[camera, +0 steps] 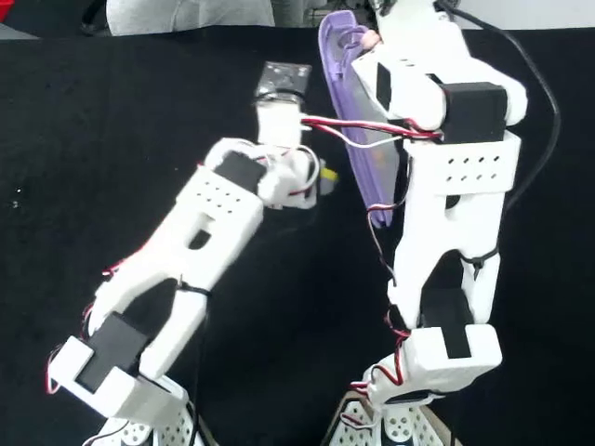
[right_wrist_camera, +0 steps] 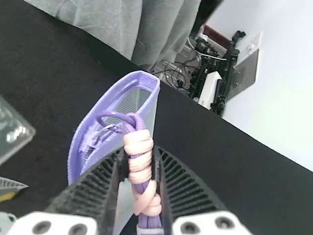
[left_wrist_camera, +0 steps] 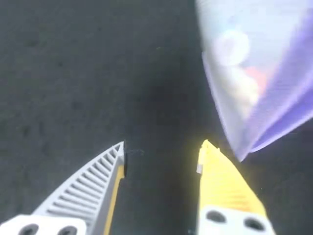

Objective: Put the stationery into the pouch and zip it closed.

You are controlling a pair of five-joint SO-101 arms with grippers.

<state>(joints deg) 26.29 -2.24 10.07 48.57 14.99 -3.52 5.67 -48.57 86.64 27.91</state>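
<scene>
A translucent purple pouch [camera: 358, 139] hangs on edge above the black table, held up from its top end. My right gripper [right_wrist_camera: 138, 166] is shut on the pouch's pink and purple pull cord [right_wrist_camera: 139, 147], and the pouch [right_wrist_camera: 117, 122] hangs beyond the fingers. White and orange items show through the pouch [left_wrist_camera: 254, 73] wall. My left gripper [left_wrist_camera: 164, 156] is open just off the pouch's lower corner, with nothing between its fingers. From above, the left gripper [camera: 321, 181] sits beside the pouch's lower end.
A small clear, shiny object [camera: 284, 79] is mounted on the left arm's wrist, above the black table [camera: 112, 139]. A person in grey clothing [right_wrist_camera: 146, 29] stands past the far table edge, with cables and equipment [right_wrist_camera: 215, 73] behind.
</scene>
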